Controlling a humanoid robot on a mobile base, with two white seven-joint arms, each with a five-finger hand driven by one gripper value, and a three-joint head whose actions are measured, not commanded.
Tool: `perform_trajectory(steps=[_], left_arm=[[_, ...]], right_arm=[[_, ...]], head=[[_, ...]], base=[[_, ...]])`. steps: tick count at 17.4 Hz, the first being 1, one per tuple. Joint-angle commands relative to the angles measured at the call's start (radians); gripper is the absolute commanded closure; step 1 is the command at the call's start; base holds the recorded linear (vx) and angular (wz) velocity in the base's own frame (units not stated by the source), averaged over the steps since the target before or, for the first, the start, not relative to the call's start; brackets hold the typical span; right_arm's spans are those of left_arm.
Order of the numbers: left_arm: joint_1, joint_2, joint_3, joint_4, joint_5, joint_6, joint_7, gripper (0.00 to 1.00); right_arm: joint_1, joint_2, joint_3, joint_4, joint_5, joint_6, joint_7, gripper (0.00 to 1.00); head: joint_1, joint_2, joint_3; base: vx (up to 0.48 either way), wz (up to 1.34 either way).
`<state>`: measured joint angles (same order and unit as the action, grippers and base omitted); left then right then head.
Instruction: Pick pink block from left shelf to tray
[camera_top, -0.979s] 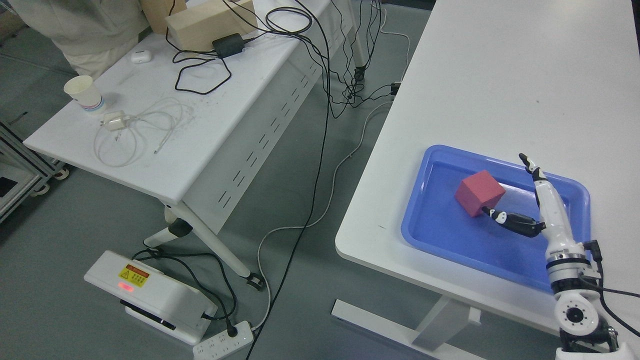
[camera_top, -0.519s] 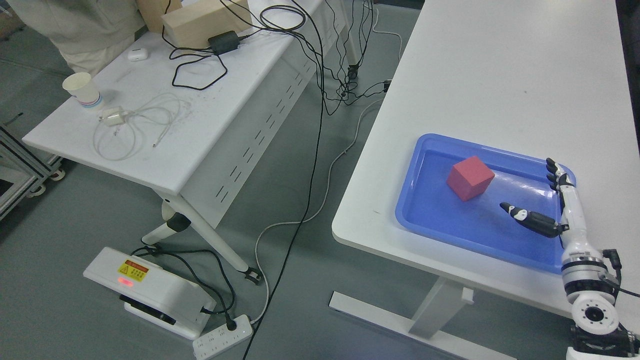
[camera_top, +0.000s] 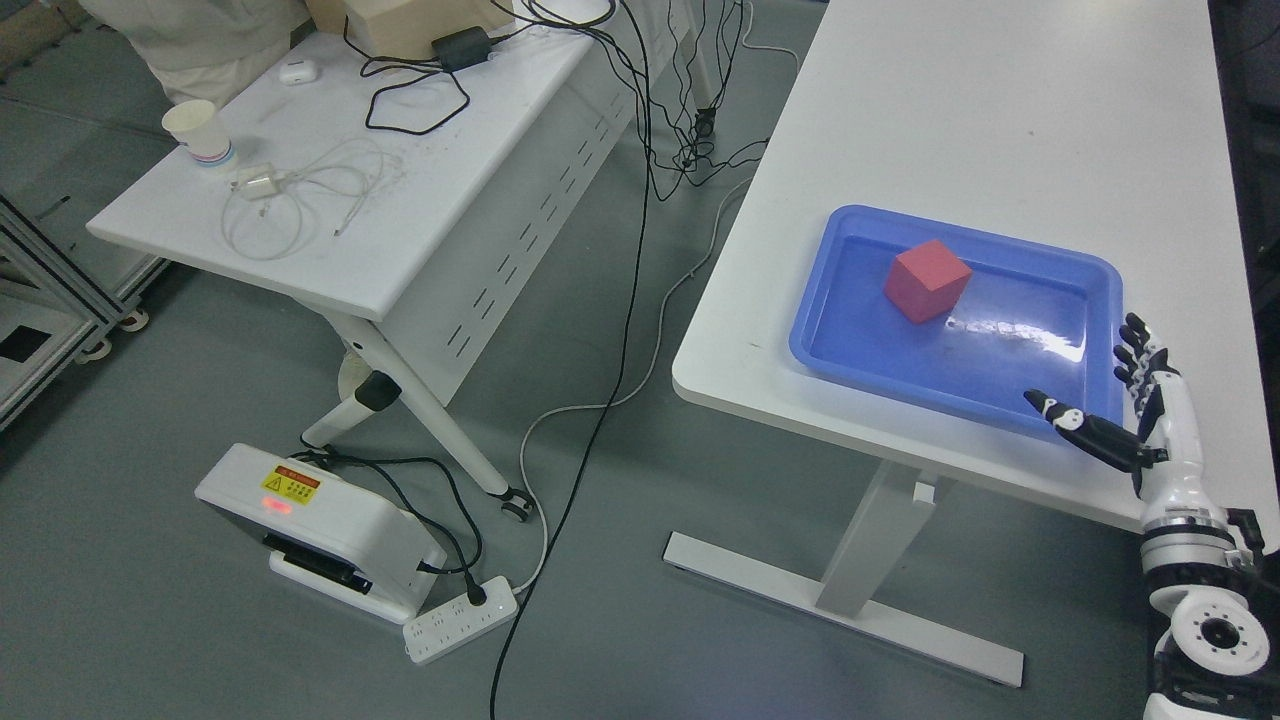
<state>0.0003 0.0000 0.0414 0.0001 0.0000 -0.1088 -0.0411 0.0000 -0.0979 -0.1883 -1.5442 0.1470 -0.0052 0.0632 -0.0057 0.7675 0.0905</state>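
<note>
The block (camera_top: 927, 281) (it looks more red than pink here) sits inside the blue tray (camera_top: 1000, 385), in the far left part of it. One corner points toward the near side. Nothing is touching it.

The tray lies on the white table (camera_top: 1000, 120) on the right, close to the table's near edge.

The right hand (camera_top: 1125, 415) is at the near right corner of the tray, well apart from the block. Its fingers (camera_top: 1140, 350) are spread out and the thumb sticks out to the left. It holds nothing. The left hand is not in the picture.

So the main job looks done: the block is in the tray and the hand is empty. No shelf with more blocks shows clearly here. All that seems left is for the arm to move off and rest.

Over on the left is another table (camera_top: 420, 230) with a paper cup (camera_top: 198, 131) and some cables (camera_top: 300, 200) on it.
</note>
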Motion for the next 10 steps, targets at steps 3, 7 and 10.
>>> perform_trajectory(steps=[3, 7, 10], left_arm=[[-0.023, 0.017, 0.0, -0.018, -0.002, 0.0, 0.0, 0.0], [-0.023, 0.017, 0.0, -0.018, -0.002, 0.0, 0.0, 0.0], [-0.023, 0.017, 0.0, -0.018, -0.002, 0.0, 0.0, 0.0]], right_arm=[[0.024, 0.029, -0.025, -0.001, -0.033, -0.004, 0.004, 0.0], [0.029, 0.05, -0.028, -0.001, -0.033, -0.001, 0.003, 0.0], [0.034, 0.052, -0.026, -0.001, -0.035, -0.002, 0.003, 0.0]], head=[[0.0, 0.0, 0.0], [0.0, 0.0, 0.0], [0.0, 0.0, 0.0]], base=[[-0.181, -0.04], [-0.136, -0.29], [-0.135, -0.26]])
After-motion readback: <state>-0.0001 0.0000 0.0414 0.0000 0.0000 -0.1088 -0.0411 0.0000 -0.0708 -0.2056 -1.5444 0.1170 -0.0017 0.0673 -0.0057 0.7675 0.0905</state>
